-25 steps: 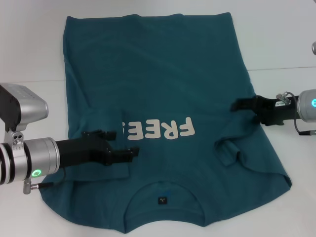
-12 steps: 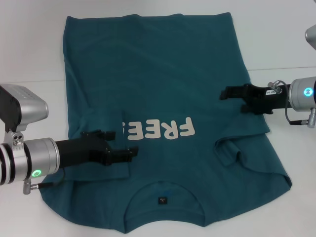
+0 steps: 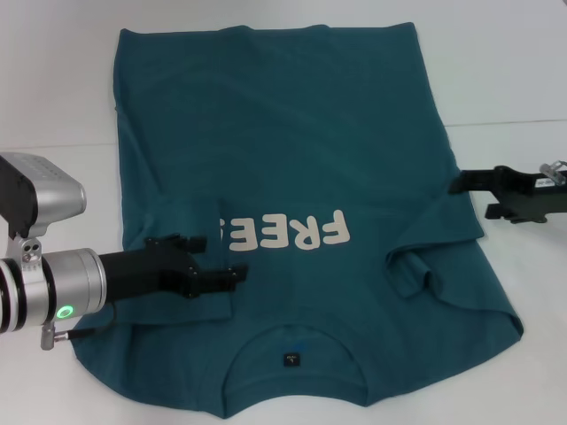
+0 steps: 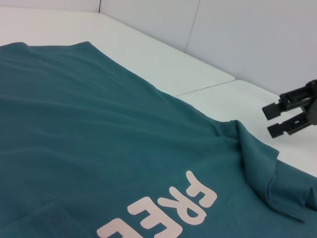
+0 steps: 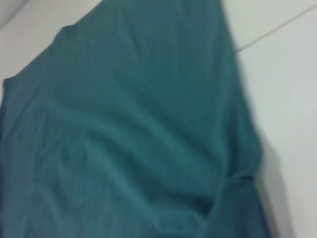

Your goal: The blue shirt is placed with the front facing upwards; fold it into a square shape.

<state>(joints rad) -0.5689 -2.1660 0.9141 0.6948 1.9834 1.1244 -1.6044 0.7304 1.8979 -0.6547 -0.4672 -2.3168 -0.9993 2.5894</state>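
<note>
the blue shirt (image 3: 292,177) lies spread front-up on the white tabletop (image 3: 53,80), its collar (image 3: 297,354) nearest the robot and the hem at the far side, with the cream "free!" lettering (image 3: 283,233) reading upside down across the chest. both sleeves are folded inward over the body of the shirt, leaving a bunched ridge of cloth on either side of the lettering. the left gripper (image 3: 232,275) reaches in nearly level from the shirt's left edge, its silver forearm low over the tabletop and its black fingers lying on the folded sleeve just beside the lettering's left end; the fingers are wide open and pinch no cloth. the right gripper (image 3: 462,182) extends level from the shirt's right side, its fingertips at the shirt's right edge, above the folded right sleeve; in the left wrist view its two fingers (image 4: 287,96) stand slightly parted with nothing between them, clear of the cloth.
</note>
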